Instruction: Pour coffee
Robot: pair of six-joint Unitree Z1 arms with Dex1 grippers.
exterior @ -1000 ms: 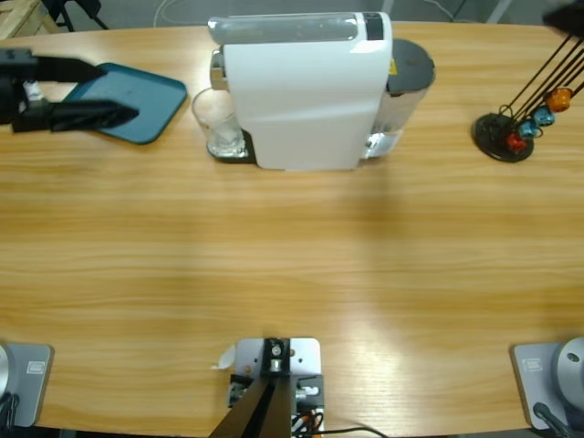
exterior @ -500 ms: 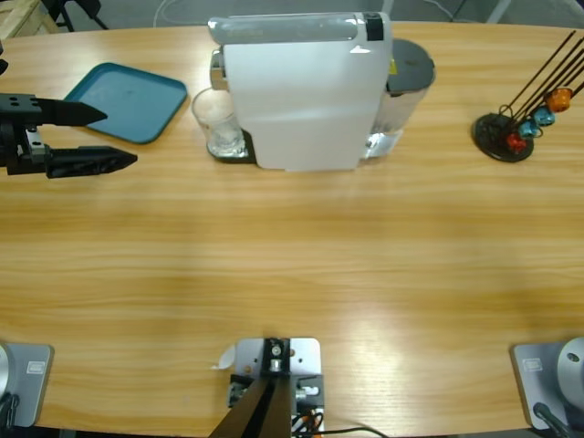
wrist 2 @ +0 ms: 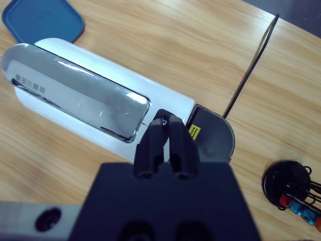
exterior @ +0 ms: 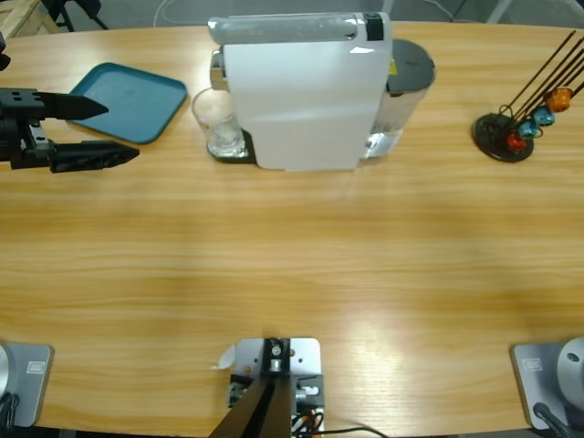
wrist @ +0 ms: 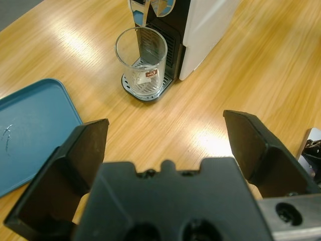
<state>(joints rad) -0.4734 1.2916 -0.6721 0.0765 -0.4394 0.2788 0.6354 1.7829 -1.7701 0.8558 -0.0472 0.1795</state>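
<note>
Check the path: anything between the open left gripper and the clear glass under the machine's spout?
Nothing visible. The left gripper, jaws open, points at the clear drinking glass across bare wooden table. The teal plastic tray lies off to one side, clear of that line.

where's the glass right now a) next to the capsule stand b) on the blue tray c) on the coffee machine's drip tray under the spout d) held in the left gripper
c: the empty glass stands on the drip tray of the coffee machine under the spout, apart from the blue tray, with the open left gripper short of it.
</note>
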